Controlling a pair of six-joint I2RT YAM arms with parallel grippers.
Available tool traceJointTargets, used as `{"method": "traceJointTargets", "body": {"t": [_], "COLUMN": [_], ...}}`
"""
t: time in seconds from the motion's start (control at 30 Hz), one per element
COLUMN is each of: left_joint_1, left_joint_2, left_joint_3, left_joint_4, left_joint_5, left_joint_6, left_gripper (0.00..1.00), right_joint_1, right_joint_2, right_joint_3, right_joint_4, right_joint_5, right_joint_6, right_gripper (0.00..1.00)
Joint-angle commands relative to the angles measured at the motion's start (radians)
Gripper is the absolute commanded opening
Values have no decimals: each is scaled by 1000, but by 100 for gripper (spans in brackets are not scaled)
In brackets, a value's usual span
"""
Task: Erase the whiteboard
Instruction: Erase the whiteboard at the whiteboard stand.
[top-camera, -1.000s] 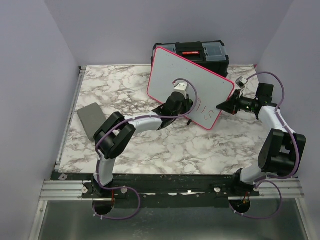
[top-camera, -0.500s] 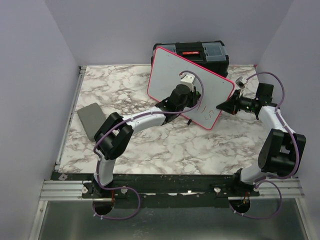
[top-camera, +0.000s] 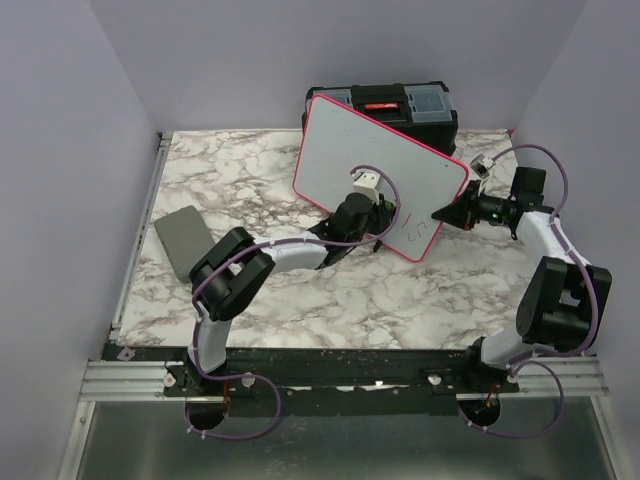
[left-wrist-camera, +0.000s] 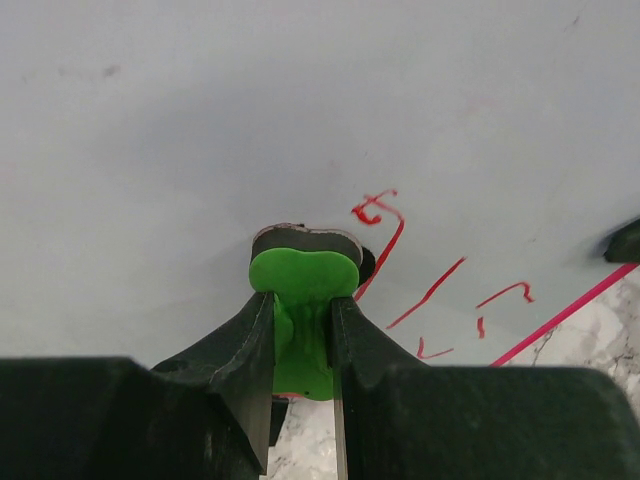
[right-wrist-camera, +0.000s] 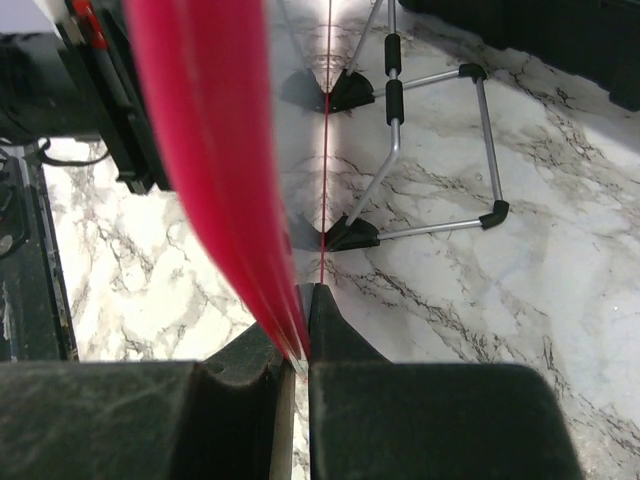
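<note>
whiteboard (top-camera: 345, 150) before toolbox (top-camera: 400, 100), pad (top-camera: 183, 240) left on table (top-camera: 330, 295)

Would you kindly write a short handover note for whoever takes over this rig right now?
Left gripper: shut on the green eraser, which is against the whiteboard.
Right gripper: shut on the whiteboard's rim, apparently steadying it.
The whiteboard stands tilted on its stand on the table, in front of the toolbox.
Done: most of the face is clean.
Left: red strokes beside the eraser, near the lower right corner.
</note>
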Motion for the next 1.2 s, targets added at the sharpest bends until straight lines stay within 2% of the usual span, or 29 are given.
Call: {"method": "traceJointTargets", "body": {"t": [0.0, 0.57, 0.73, 1.0, 1.17], "left_joint_1": [-11, 23, 23, 20, 13], "left_joint_2": [40, 4, 36, 52, 54], "left_joint_3": [-56, 160, 135, -9, -7], "left_joint_4": [23, 81, 101, 130, 106], "left_joint_5": [21, -37, -53, -67, -58], "left_joint_6": [-23, 70, 75, 13, 1], "left_gripper": [0, 0, 0, 0, 0], "right_joint_1": [21, 20, 20, 21, 21], "right_joint_2": [2, 16, 19, 20, 19], "right_joint_3": [13, 16, 22, 22, 21], "right_joint_4": [-93, -92, -110, -110, -111], "right_joint_5": [-105, -122, -125, -128, -127], "right_joint_6": [32, 45, 34, 31, 32], "right_gripper": [1, 1, 1, 1, 1]}}
